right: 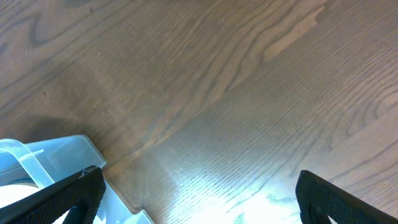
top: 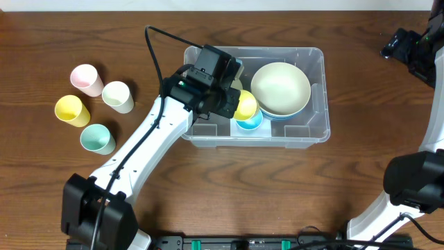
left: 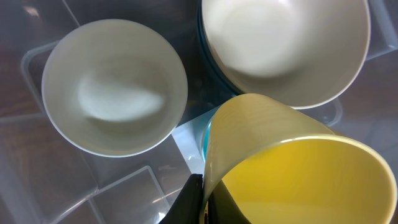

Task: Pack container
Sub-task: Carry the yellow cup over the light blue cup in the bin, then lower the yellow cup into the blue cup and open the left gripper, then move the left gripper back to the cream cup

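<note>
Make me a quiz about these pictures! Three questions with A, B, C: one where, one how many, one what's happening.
1. Where is the big cream bowl? A) in the container B) on the floor C) on a cup
2. How many cups stand on the table outside it? A) two B) four C) seven
3. The left end effector is A) open, empty B) shut on a yellow cup C) holding a spoon
Answers: A, clear walls surround it; B, pink, cream, yellow, green; B, it pinches the cup's wall.
</note>
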Robot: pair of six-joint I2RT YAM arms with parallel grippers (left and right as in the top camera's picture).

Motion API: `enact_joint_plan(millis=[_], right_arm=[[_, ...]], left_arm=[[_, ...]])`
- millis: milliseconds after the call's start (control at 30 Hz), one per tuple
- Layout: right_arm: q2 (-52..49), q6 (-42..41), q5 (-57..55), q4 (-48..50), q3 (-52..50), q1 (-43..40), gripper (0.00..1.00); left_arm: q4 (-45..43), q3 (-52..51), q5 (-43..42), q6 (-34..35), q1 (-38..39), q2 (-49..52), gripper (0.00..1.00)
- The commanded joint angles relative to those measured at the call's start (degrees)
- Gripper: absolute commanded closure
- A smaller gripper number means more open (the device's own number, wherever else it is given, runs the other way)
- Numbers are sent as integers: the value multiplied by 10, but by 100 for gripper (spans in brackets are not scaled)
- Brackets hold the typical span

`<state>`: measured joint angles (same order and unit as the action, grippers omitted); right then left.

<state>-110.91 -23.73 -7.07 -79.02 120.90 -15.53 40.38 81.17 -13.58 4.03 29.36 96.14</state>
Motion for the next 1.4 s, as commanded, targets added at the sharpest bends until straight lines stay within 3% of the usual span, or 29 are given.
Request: enact_joint_plan(millis=[0,567,600,700,767,1100,1367], right_arm=[[-3,-9,-2,-1,0,-2,1],[-3,-9,-2,-1,0,-2,1],[-3,-9,-2,-1,0,-2,1],[-3,-9,-2,-1,0,-2,1],[-3,-9,-2,-1,0,-2,1],[-3,-9,-2,-1,0,-2,1],[-3,-9,-2,-1,0,-2,1]], left_arm=[[-2,8,-1,-11,2,3,94],[19,8,-1,-10,2,3,94],[21,8,-1,-10,2,3,90],[22,8,-2,-10,2,3,50],[22,8,-2,-10,2,3,37],[16,28,-1,-9,-22,-25,33],[34,39,60,12,-163,-114,33]])
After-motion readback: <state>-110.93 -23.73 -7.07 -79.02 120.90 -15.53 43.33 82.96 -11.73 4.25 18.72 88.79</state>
